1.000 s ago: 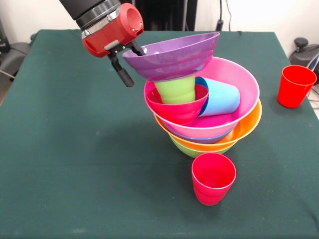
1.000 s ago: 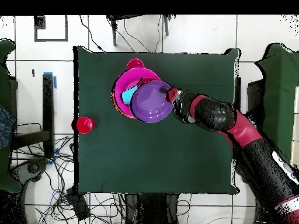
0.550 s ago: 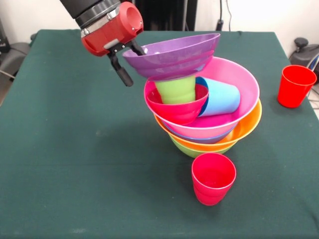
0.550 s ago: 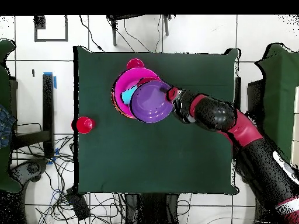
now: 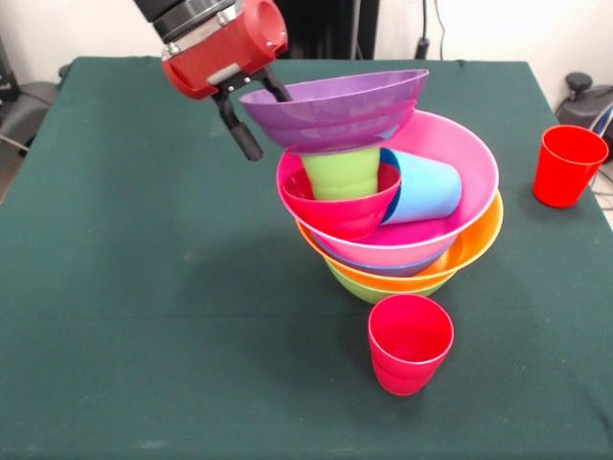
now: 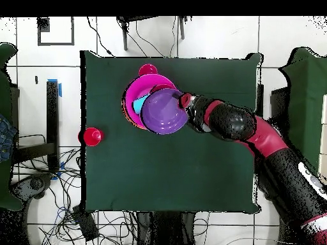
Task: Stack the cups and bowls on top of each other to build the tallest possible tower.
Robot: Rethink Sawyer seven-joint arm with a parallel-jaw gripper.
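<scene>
Here we see the gripper (image 5: 257, 113) open astride the left rim of the purple bowl (image 5: 332, 107), one finger inside the bowl and the other (image 5: 241, 132) down its outer wall. The purple bowl sits upright and slightly tilted on top of the lime green cup (image 5: 341, 172), which stands upright in the small red bowl (image 5: 335, 213). That red bowl rests inside the pink bowl (image 5: 460, 163), toward its left side, and the sky blue cup (image 5: 421, 188) lies on its side just beside it, mouth toward the green cup. Beneath the pink bowl we make out the rims of a blue bowl (image 5: 383, 269), the orange bowl (image 5: 474, 244) and the lime green bowl (image 5: 369, 290), all nested as the tower on the green table (image 5: 144, 316). One red cup (image 5: 410, 343) stands upright just in front of the tower; the other red cup (image 5: 567, 165) stands well apart near the table's right edge. From overhead, the purple bowl (image 6: 165, 111) covers much of the pink bowl (image 6: 135, 96).
</scene>
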